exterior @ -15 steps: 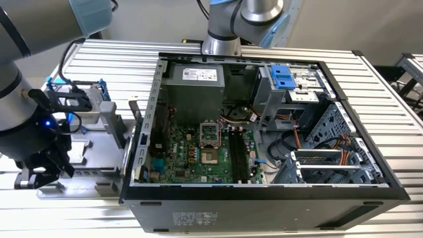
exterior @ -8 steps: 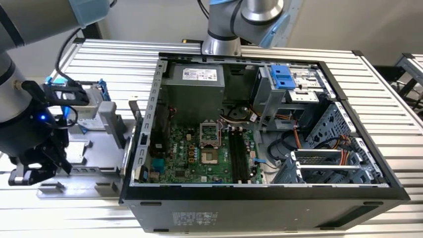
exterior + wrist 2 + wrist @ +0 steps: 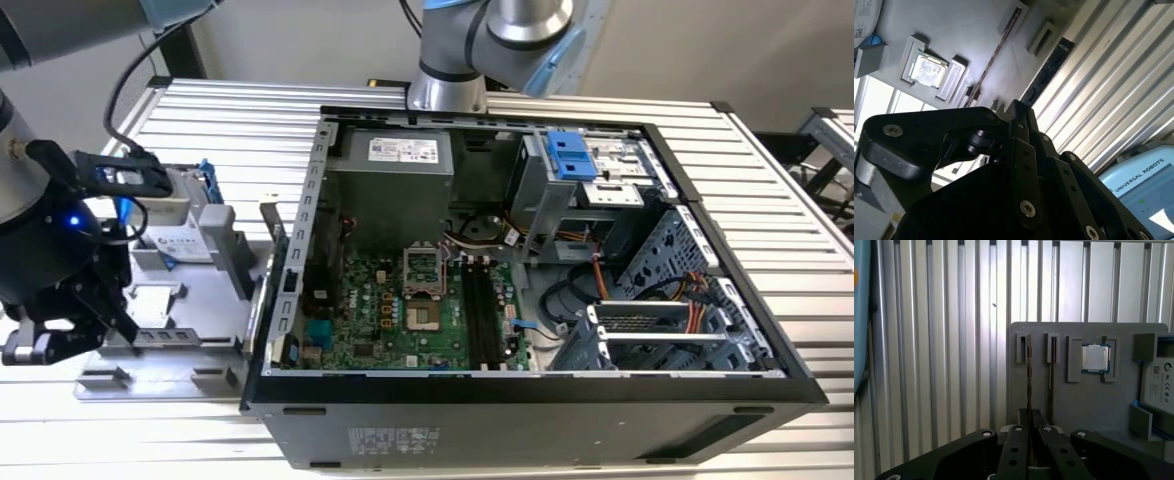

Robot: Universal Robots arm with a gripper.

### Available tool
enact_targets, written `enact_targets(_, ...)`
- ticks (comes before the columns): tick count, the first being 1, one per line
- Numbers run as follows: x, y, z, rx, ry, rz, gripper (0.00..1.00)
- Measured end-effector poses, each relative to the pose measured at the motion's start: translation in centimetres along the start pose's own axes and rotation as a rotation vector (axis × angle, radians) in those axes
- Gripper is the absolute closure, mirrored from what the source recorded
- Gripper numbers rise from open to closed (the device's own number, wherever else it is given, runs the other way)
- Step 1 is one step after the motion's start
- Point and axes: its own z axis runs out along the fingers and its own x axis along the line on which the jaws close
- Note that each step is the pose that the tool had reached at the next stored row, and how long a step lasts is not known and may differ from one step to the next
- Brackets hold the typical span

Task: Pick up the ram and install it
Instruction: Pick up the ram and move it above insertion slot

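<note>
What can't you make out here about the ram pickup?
One end of the ram, first wrist view: hidden behind the gripper.
The hard drive, first wrist view: cut off by the frame edge.
The motherboard slots, exterior view: latches too small to judge.

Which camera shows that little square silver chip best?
The first wrist view: the chip faces the camera, unobstructed, in its grey tray. The second wrist view shows it at a slant; the exterior view leaves it too small to tell.
</note>
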Motion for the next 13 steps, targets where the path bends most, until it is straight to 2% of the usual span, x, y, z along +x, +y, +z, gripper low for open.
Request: enact_targets(13, -0.04, 0.02, -2.14, -0.0002, 0.0002, 0.0, 1.0)
